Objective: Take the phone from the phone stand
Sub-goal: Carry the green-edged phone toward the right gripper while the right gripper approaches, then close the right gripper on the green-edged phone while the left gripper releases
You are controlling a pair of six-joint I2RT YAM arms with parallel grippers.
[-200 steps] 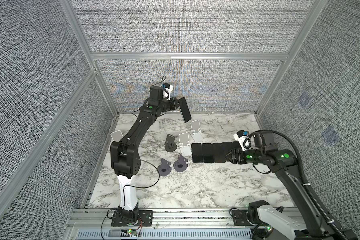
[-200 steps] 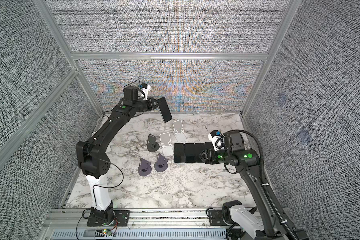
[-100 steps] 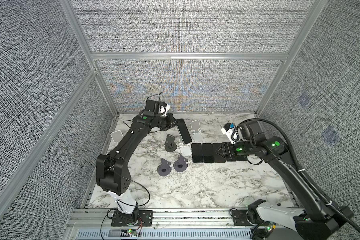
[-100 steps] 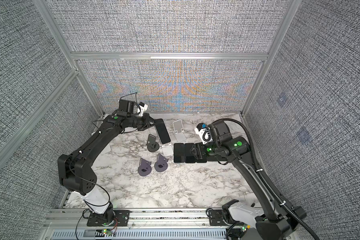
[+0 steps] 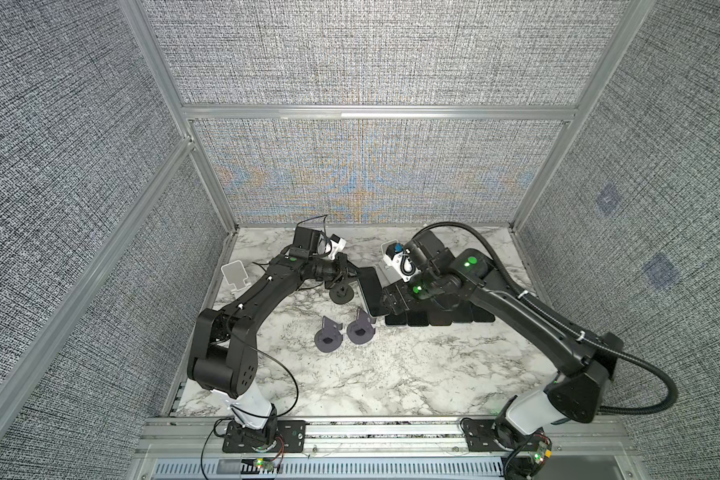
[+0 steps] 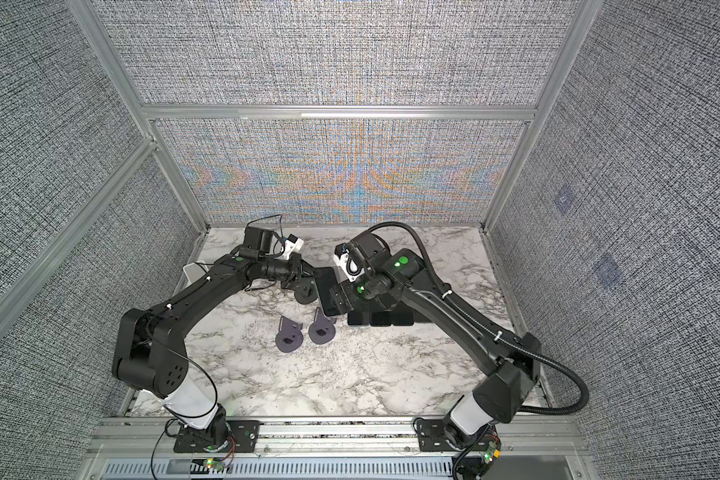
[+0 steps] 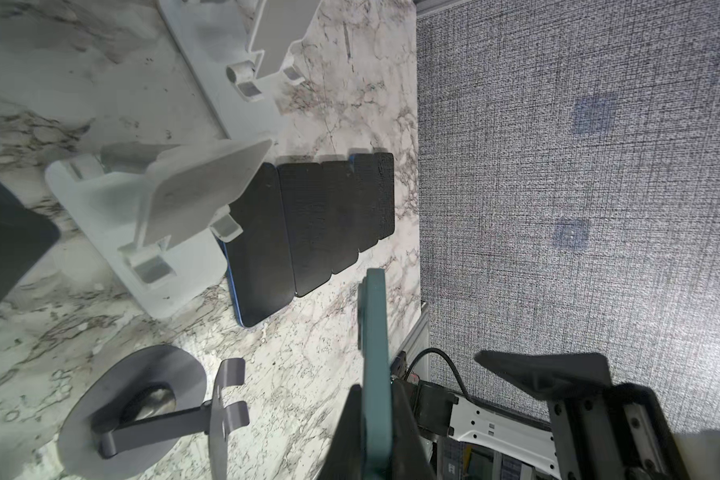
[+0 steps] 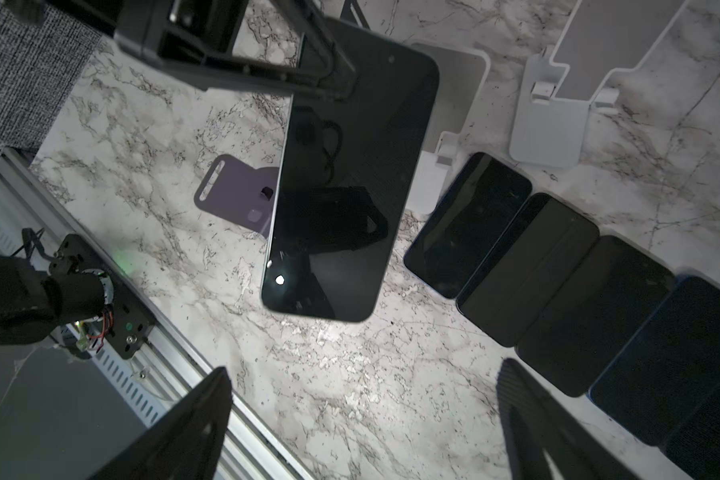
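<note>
Marble surface [image 5: 391, 374], grey woven walls all round. Task's phone [image 8: 346, 187] is off its stand, held in the air between the arms, over a white stand [image 8: 454, 83] and just beside the row of phones [image 5: 437, 318] lying flat. Left jaws are clamped on one end of it. Right jaws are wide open and holding nothing. Looks like a handover. Risk: if left lets go before right closes, the phone drops onto the stand or the row. One-end grip on glossy glass, so it could pivot or slip.

1. Both top views were bright, evenly lit; moiré colours rippled across the back wall [image 5: 362, 183].
2. Wrist views were dimmer, edges bent; a white glare spot marked the phone [image 8: 341, 199].
</note>
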